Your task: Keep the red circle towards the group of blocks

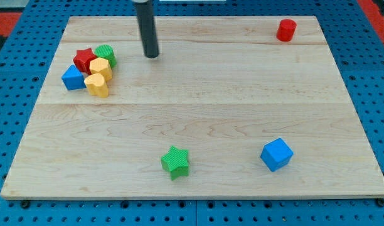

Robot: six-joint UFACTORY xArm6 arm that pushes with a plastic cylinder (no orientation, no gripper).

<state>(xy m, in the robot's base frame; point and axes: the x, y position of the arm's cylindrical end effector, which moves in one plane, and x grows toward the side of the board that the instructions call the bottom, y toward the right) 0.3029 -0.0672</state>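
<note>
Red circle (286,29): we note a short, plain red cylinder standing upright near the view's top right corner of the wooden board (198,119), bearing no readable writing. Well apart, at the view's upper left, we find the group: red star (83,59), green block (106,54), two yellow blocks (98,76), blue block (71,78). My tip (152,55) rests just right of that group. We have no jaws; the rod holds nothing. Green star (175,162) and blue cube (277,154) lie near the view's bottom.
</note>
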